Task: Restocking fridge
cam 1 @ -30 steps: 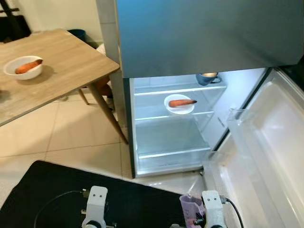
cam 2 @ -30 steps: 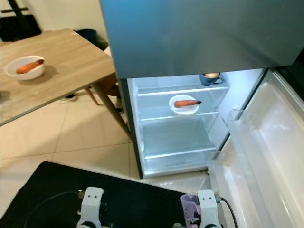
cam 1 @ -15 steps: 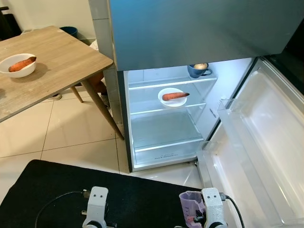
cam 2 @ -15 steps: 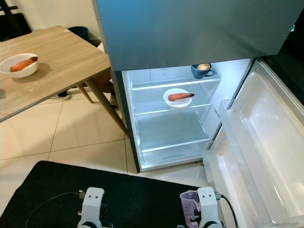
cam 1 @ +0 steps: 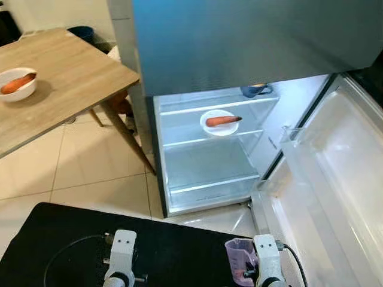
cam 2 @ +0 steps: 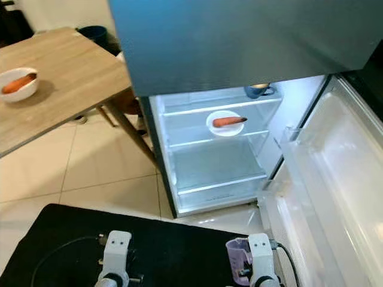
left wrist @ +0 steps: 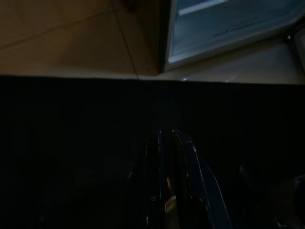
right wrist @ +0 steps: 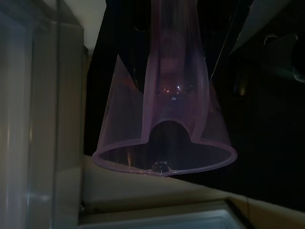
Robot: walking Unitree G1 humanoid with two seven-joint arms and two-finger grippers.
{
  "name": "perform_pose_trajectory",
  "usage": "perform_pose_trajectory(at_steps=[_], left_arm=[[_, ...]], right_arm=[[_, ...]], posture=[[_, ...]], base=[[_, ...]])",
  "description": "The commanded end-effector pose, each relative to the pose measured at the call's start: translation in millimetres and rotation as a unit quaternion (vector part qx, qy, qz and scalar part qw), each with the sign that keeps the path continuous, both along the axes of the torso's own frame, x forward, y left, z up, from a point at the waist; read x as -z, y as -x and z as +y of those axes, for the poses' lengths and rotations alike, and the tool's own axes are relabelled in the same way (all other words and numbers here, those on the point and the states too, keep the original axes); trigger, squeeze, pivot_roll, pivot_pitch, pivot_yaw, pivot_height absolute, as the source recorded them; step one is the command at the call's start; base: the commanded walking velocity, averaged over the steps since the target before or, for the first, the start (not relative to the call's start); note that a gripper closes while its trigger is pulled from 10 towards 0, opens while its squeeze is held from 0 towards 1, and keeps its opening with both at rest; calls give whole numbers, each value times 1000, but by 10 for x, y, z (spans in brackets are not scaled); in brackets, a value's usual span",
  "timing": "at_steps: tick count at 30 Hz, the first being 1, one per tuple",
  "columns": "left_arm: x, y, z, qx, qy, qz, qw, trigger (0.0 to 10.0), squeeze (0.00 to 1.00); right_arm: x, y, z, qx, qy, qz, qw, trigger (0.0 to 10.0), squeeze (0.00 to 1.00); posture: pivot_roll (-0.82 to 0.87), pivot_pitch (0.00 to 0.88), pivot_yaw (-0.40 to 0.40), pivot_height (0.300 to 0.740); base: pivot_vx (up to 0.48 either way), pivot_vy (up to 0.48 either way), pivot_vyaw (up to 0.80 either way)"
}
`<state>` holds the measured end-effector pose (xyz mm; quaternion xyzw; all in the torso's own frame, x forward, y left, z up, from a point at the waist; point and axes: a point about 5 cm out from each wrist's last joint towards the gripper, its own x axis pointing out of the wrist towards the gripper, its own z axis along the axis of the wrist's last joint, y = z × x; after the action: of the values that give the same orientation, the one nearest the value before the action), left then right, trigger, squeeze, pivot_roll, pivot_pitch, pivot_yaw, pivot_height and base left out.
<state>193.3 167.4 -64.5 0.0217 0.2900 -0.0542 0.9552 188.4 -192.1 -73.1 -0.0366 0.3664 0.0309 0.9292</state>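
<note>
Nearest item: we are holding a translucent purple cup (cam 1: 241, 267) low at our right side, the right end effector (right wrist: 174, 71) clasping it; in the right wrist view the cup's rim is pointing away from us, toward the fridge base.

Left end effector (left wrist: 167, 191): we are keeping it low over a black mat (cam 1: 167, 245). The left wrist view is very dark; its two fingers (left wrist: 153, 181) are lying close together, with nothing between them.

Floor (cam 1: 90, 167): pale tiles are running from the mat to the fridge.

Fridge (cam 1: 239, 42): it is standing straight ahead of us with the lower door (cam 1: 335, 179) swung wide to our right, and the interior is glowing.

Middle shelf: a white plate (cam 1: 219, 122) is carrying a carrot (cam 1: 222, 121).

Upper shelf: a blue mug (cam 1: 254, 91) is sitting behind and to the right of the plate, partly hidden by the closed top door.

Table (cam 1: 66, 84): a wooden one is standing to our left, well apart from the fridge, and is bearing a white bowl (cam 1: 14, 85) with a second carrot (cam 1: 15, 83) lying in it.

Farthest item: a dark bin (cam 1: 81, 31) is showing beyond the table.
</note>
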Motion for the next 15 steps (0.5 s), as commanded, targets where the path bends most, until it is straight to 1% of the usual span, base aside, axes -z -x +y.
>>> perform_pose_trajectory(at_steps=[1, 15], left_arm=[[17, 43, 35, 0, -7, 4, 1000, 10000, 0], [-15, 19, 5, 5, -5, -12, 1000, 10000, 0]], right_arm=[[21, 36, 3, -3, 1, 9, 1000, 10000, 0], [21, 33, 2, -2, 2, 9, 1000, 10000, 0]], posture=[[-100, 107, 17, 740], [-100, 106, 18, 740]], base=[[356, 0, 0], [349, 0, 0]])
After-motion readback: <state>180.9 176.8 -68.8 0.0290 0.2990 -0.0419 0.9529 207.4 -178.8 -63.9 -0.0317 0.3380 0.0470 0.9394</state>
